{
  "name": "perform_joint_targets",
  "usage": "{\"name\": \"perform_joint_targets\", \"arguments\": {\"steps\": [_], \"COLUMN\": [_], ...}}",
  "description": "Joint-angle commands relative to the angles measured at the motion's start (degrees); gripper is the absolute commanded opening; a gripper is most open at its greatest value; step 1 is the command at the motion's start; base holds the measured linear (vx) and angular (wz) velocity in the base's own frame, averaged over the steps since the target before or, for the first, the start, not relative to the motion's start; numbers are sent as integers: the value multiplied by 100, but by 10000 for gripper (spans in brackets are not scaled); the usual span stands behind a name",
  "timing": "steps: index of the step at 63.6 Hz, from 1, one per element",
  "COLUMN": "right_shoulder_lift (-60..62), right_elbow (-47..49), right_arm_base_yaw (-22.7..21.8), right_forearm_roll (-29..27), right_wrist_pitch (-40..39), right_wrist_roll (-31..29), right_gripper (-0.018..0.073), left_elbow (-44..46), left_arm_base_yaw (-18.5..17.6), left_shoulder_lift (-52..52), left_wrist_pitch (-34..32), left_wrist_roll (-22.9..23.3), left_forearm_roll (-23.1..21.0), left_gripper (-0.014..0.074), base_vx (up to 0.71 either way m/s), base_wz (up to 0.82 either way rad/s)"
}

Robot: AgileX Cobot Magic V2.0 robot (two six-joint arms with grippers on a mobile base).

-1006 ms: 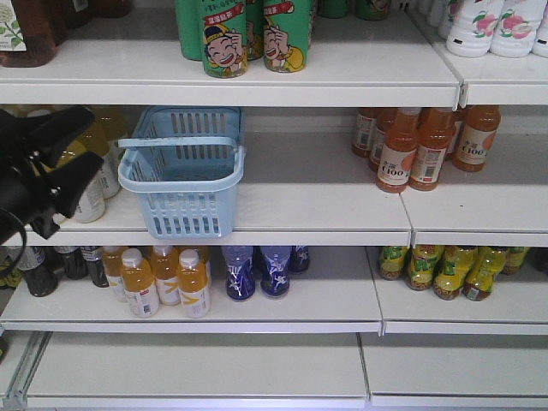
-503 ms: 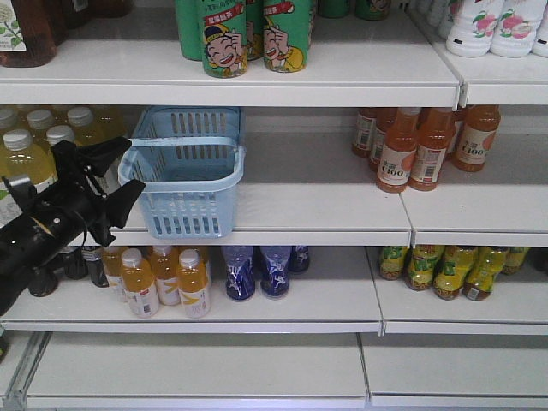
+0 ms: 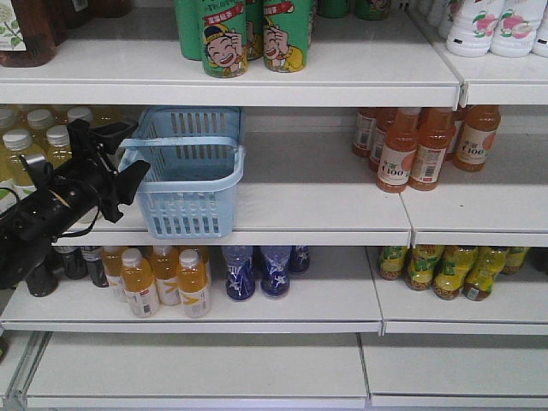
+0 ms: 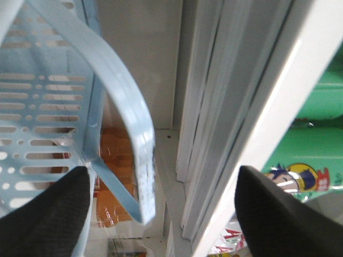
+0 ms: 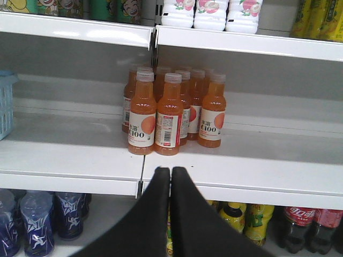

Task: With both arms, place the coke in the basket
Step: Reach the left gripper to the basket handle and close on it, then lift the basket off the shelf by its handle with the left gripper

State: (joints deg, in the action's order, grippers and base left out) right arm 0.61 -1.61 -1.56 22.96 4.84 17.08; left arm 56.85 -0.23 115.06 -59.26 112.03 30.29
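Two grippers, both empty. Nearest, right gripper (image 5: 170, 172): fingers pressed together, pointed at orange bottles (image 5: 161, 115), with basket (image 5: 4, 104) well off to its left. Left gripper (image 3: 135, 147): spread wide at the basket's left end, so by far the nearer arm. The handle (image 4: 128, 123) spans the basket left to right; its left end sits between the open jaws, contact not clear. Coke: in the right wrist view. Dark cola bottles (image 5: 300, 227), low right shelf.

- Basket (image 3: 193, 205): light blue, slotted sides, upright on the middle shelf (image 3: 325, 205), handle across its top.
- Left gripper (image 3: 134, 147): black, jaws apart beside the basket's handle.
- Right gripper (image 5: 170, 179): black, jaws together.
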Motion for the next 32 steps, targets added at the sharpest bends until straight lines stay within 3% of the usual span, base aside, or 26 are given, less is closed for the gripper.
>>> {"name": "perform_joint_targets", "arguments": {"steps": [1,12,32], "right_shoulder_lift": [73,73,73], "right_elbow": [-38,-38,-38], "right_arm_base_yaw": [-10,-10,-10], "right_forearm_roll": [62,62,62], "right_wrist_pitch": [-378,-378,-378], "right_wrist_roll": [-33,-33,-33], "right_gripper": [-5,-5,-5], "left_elbow": [289,531,995], "left_arm_base_yaw": [-31,-38,-249], "left_shoulder_lift": [-199,-45,247], "left_wrist_pitch": [-197,-46,54], "left_wrist_roll": [49,329,369], "left_forearm_roll": [-165,-158,-217], "left_gripper": [541,541,536], "base_vx": [0,0,0], "base_wz": [0,0,0]}}
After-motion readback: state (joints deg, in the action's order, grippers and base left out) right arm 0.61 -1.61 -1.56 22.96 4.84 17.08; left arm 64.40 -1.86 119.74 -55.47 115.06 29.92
